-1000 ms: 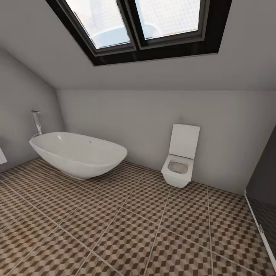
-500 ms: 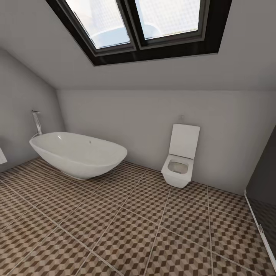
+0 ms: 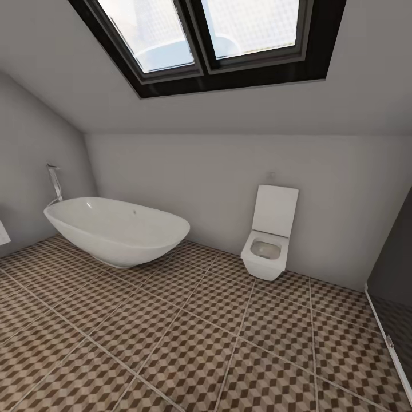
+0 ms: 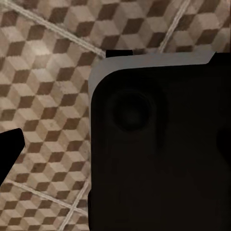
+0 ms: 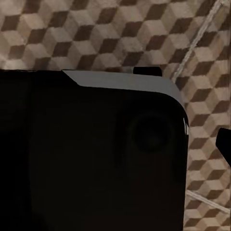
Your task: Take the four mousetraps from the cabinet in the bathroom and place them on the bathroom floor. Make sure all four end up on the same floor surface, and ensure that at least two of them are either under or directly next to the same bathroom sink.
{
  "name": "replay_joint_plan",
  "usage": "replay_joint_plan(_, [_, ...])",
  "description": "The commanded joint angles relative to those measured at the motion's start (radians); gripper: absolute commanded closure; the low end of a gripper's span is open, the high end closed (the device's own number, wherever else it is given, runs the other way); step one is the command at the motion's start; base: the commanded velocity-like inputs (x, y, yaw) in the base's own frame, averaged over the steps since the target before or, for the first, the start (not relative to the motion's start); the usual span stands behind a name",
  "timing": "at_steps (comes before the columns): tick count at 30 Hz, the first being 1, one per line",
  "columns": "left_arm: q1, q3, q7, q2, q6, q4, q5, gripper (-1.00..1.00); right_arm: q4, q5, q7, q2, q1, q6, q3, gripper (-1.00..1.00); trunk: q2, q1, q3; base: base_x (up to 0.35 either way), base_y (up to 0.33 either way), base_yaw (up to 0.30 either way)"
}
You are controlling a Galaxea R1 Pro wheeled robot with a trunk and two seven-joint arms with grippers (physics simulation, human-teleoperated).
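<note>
The bathroom floor spreads ahead of me in large tiles with a brown, beige and white cube pattern and pale grout lines. The same tiles lie below in the left wrist view and the right wrist view. A big black part of my own body with a grey top edge blocks much of the left wrist view. The same kind of black bulk blocks the right wrist view. The mousetraps, the cabinet and the bathroom sink are out of view.
A white oval bathtub stands at the far left with a chrome tap behind it. A white wall-hung toilet sits against the back wall. A dark panel rises at the right edge. A skylight is overhead.
</note>
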Motion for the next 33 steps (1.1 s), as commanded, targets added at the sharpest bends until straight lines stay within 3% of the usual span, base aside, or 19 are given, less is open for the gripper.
replay_joint_plan(1, [0.0,0.001,0.002,0.002,-0.008,-0.006,0.001,-1.0,-0.005,0.0,0.0,0.0,0.0,-0.009,0.0,-1.0,0.0,0.0,-0.001,0.0,0.0,0.0])
replay_joint_plan(8, [0.0,0.002,0.015,0.025,-0.046,-0.046,0.001,-1.0,-0.044,0.003,0.0,0.003,0.0,-0.048,0.001,-1.0,0.0,0.0,-0.001,0.0,0.0,0.0])
replay_joint_plan(11, [0.0,0.004,0.032,0.042,-0.029,-0.063,0.001,-1.0,-0.061,0.004,0.001,0.002,0.0,-0.065,0.002,-1.0,0.0,0.0,-0.001,0.0,0.0,0.0])
replay_joint_plan(12, [0.0,0.004,0.08,0.071,0.014,-0.511,0.002,-1.0,-0.394,0.004,0.001,0.001,0.0,-0.147,0.002,-1.0,0.0,0.0,-0.001,0.0,0.0,0.0])
replay_joint_plan(15, [0.0,0.007,0.113,0.098,0.036,-0.603,0.003,-1.0,-0.484,0.004,0.004,-0.001,0.0,-0.149,0.003,-1.0,0.0,0.0,-0.001,0.0,0.0,0.0])
replay_joint_plan(18, [0.0,0.012,0.124,0.107,0.041,-0.652,0.006,-1.0,-0.539,0.004,0.014,-0.001,0.0,-0.149,0.003,-1.0,0.0,0.0,-0.001,0.0,0.0,0.0])
replay_joint_plan(21, [0.0,0.016,0.13,0.106,0.043,-0.698,0.009,-1.0,-0.57,0.005,0.03,-0.002,0.0,-0.149,0.003,-1.0,0.0,0.0,-0.001,0.0,0.0,0.0])
replay_joint_plan(25, [0.0,0.018,0.133,0.08,0.044,-0.751,0.01,-1.0,-0.591,0.007,0.043,0.0,0.0,-0.148,0.003,-1.0,0.0,0.0,-0.001,0.0,0.0,0.0])
replay_joint_plan(33, [0.0,0.018,0.132,0.055,0.044,-0.803,0.013,-1.0,-0.608,0.066,0.045,0.003,0.0,-0.147,0.002,-1.0,0.0,0.0,-0.001,0.0,0.0,0.0])
